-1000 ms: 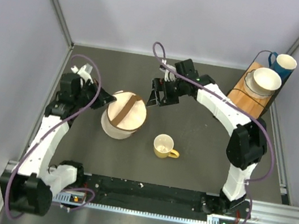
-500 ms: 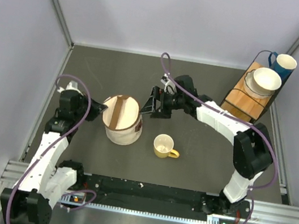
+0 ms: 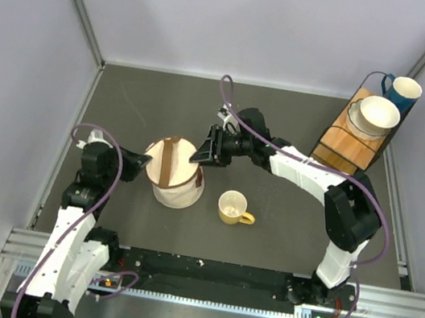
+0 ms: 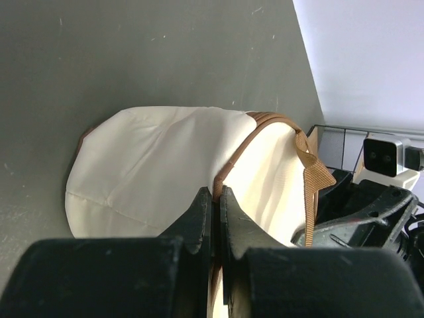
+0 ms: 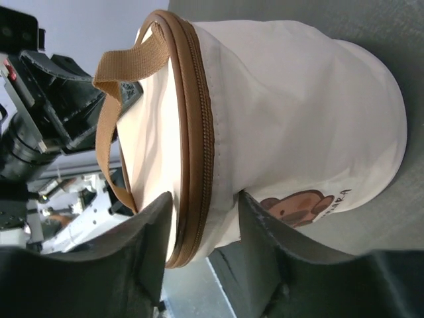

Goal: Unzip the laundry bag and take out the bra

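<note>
Bag first: round drum-shaped cream-white cloth laundry bag [image 3: 176,181] with brown trim sits a bit left of the middle of the dark grey table [image 3: 140,106], well apart from every edge. A second ago the brown webbing strap [image 3: 168,160] ran aslant across its lid; now the bag has turned, and the strap runs nearly straight from the far side to the near side. Brown zipper band [image 5: 192,132] looks fully closed all round the part that shows, and I can't find the pull tab. Dark red bra is not visible and is presumably inside, so nothing of the task is done yet. Left gripper [image 4: 214,199] has its jaws pressed together on the brown rim trim at the bag's left side; it has pulled in toward its own base, and the bag turned with it. Right gripper [image 5: 204,199] was hanging apart from the bag a second ago; it has now come in to the right rim. Its jaws are apart and narrowing, astride the zipper band, one finger on the lid face and one on the side wall; no firm pinch is visible. Reads as left holding, right going for the zipper. Small yellow ceramic mug [image 3: 233,207] stands near the bag's right, toward the near edge, and has not moved.
</note>
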Motion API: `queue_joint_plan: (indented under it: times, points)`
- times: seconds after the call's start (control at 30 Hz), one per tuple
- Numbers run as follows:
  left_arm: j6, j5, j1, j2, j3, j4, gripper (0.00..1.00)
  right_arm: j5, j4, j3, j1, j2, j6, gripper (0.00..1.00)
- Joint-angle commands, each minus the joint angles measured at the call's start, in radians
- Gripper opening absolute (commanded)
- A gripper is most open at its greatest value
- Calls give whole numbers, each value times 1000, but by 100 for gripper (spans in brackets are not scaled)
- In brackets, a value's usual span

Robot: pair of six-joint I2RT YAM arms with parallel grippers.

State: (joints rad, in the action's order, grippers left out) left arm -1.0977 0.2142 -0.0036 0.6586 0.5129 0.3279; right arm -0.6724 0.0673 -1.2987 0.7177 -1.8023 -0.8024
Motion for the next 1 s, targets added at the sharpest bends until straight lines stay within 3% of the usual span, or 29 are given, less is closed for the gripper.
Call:
queue_joint_plan:
  times: [0.0,0.03,0.07,0.13,0.2,0.27,0.4,0.53,0.7,0.97]
  points:
    - [-28,2,-4,-27,-14,7,0,20,-60,-20,19,28,-14,13]
    - [-21,10,-4,-30,-14,3,0,22,-60,-36,16,23,-11,2]
    - [-11,14,-4,-30,-8,3,2,17,-57,-49,17,15,20,0]
    - [45,19,-4,-27,7,22,16,-53,-46,-109,6,-21,72,0]
    - [108,7,-4,-24,58,74,62,-145,-15,-167,-10,-66,146,0]
    - [250,28,-4,-1,129,105,99,-306,3,-253,-47,-135,193,0]
    - [438,79,24,96,248,230,99,-552,12,-364,-100,-219,235,0]
    - [557,148,33,119,279,235,98,-647,32,-442,-119,-264,255,0]
    - [587,285,42,139,268,185,92,-691,66,-465,-146,-290,279,0]
    - [504,503,42,182,155,-10,81,-701,104,-468,-152,-319,298,0]
